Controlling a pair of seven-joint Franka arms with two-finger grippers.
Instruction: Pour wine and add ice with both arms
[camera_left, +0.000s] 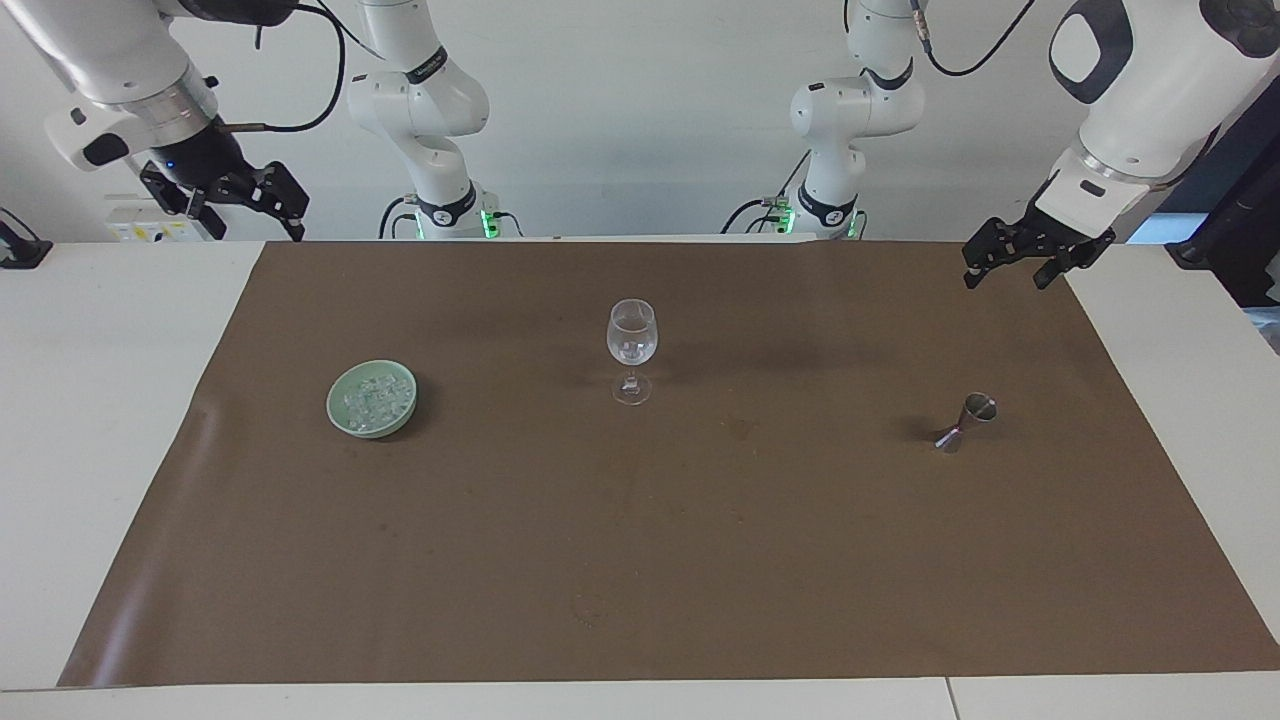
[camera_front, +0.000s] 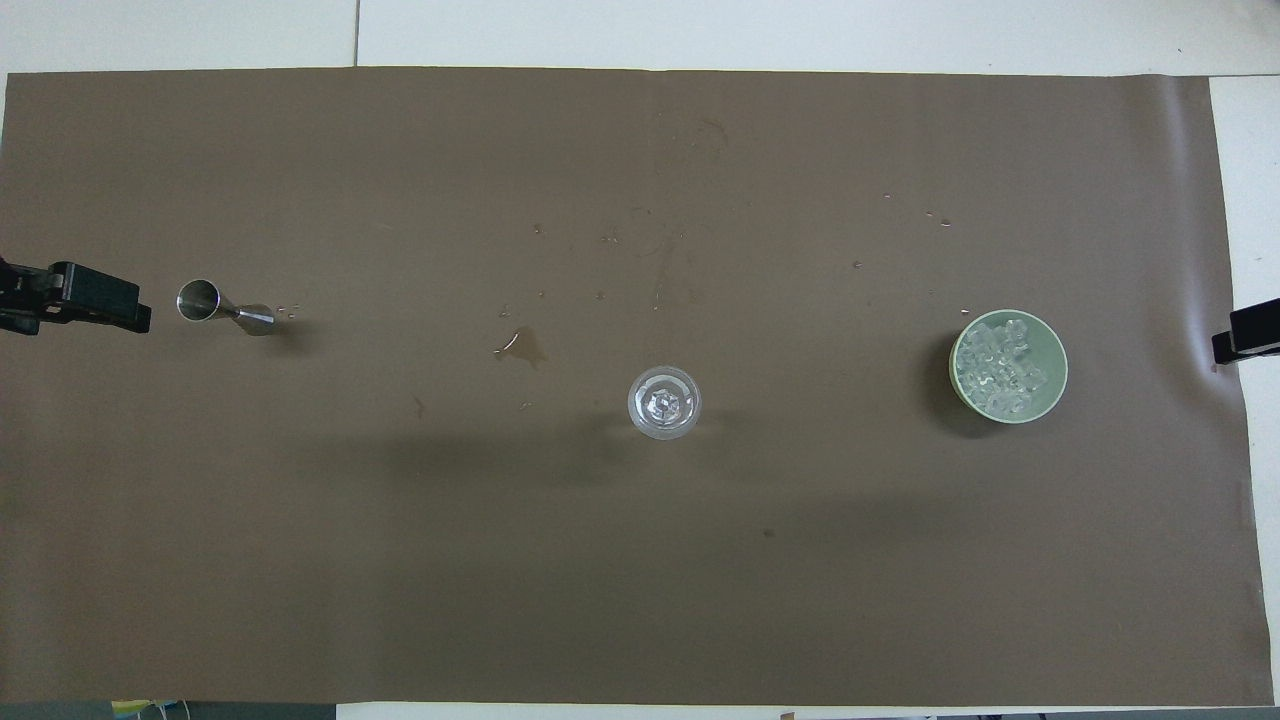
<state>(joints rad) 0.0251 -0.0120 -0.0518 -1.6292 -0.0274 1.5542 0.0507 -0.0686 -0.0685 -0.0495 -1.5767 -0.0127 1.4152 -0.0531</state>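
Currently ice (camera_left: 373, 403) heaped in green bowl (camera_left: 339, 420), at 9 o'clock of the wine glass (camera_left: 632, 349) in facing view. Left gripper (camera_left: 1010, 272) and right gripper (camera_left: 262, 213) raised, fingers spread, empty. Jigger (camera_left: 966, 423) stands upright at 3 o'clock.

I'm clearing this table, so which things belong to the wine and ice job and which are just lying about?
Belongs to the job:
- wine glass, holding ice
- ice in the green bowl
- metal jigger, standing upright

Just lying about:
- brown mat
- small spill on the mat
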